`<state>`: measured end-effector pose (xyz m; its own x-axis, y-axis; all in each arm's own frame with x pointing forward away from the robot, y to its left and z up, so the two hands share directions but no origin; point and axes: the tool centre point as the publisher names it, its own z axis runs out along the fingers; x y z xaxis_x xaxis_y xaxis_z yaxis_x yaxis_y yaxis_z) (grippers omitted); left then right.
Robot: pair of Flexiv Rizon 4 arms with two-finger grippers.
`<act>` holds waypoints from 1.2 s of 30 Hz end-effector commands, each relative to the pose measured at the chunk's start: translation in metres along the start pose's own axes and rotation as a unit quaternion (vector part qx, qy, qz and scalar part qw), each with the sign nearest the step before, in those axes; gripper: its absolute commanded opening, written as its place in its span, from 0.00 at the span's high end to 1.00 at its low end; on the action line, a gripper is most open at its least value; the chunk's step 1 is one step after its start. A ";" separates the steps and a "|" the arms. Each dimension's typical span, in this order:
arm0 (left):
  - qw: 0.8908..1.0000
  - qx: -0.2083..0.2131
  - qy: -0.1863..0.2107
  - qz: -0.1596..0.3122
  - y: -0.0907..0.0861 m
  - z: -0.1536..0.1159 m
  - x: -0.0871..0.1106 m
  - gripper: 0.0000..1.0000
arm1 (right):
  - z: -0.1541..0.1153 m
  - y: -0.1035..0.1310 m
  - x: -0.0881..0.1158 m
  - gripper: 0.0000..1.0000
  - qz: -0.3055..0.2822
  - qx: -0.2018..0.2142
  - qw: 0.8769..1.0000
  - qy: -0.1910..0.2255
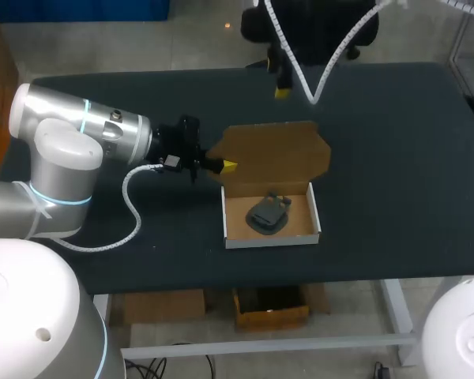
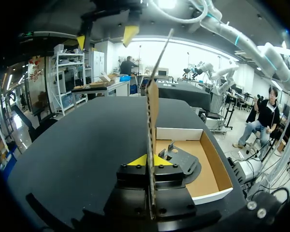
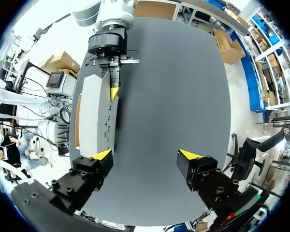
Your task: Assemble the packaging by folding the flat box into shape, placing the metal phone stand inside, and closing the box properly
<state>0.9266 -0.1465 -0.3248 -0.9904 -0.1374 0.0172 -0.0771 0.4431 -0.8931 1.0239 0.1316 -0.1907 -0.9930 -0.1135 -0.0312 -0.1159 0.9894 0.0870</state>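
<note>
Pretty much the only furniture is one big dark charcoal matte table top (image 1: 395, 126) with rounded corners, stretching wide across the head view. Under its near edge there's a white metal frame (image 1: 396, 314), with a leg and a long crossbar running along the front. The light on the surface is soft and even, so the shadows are faint and blurry. In the left wrist view the far end of the top picks up a slightly paler sheen.

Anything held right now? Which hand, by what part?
Left hand pinches the box lid by its side edge. Right hand is open, holding nothing.
</note>
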 end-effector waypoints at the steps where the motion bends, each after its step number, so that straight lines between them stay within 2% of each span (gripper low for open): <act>1: 1.000 0.001 -0.001 0.000 0.001 0.002 0.000 1.00 | 0.004 0.003 0.002 0.09 0.010 0.012 1.000 -0.001; 3: 1.000 0.001 -0.001 0.000 0.001 0.002 0.000 1.00 | 0.006 0.003 0.004 0.08 0.017 0.018 1.000 -0.001; 8: 1.000 0.001 -0.001 0.000 0.001 0.002 0.000 1.00 | 0.009 0.006 0.008 0.13 0.018 0.027 0.999 -0.003; 9: 1.000 0.001 -0.001 0.000 0.001 0.002 0.000 1.00 | 0.009 0.006 0.009 0.18 0.019 0.028 0.999 -0.003; 12: 1.000 0.001 -0.001 0.000 0.001 0.002 0.000 1.00 | 0.010 0.008 0.011 0.47 0.019 0.030 0.999 -0.005; 16: 1.000 0.001 -0.001 0.000 0.001 0.002 0.000 1.00 | 0.012 0.009 0.013 0.42 0.020 0.032 0.999 -0.005; 18: 1.000 0.001 -0.001 0.000 0.001 0.002 0.000 1.00 | 0.014 0.009 0.015 0.42 0.021 0.033 0.999 -0.003; 20: 1.000 0.001 -0.001 0.000 0.001 0.002 0.000 1.00 | 0.016 0.010 0.017 0.50 0.023 0.034 0.999 -0.001; 36: 1.000 0.001 -0.001 0.000 0.001 0.002 0.000 1.00 | 0.025 0.022 0.044 0.46 0.014 0.041 0.999 0.007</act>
<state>0.9266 -0.1465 -0.3248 -0.9904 -0.1375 0.0173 -0.0771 0.4432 -0.8931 0.9823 0.1503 -0.2154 -0.9960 -0.0884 -0.0094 -0.0885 0.9960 0.0111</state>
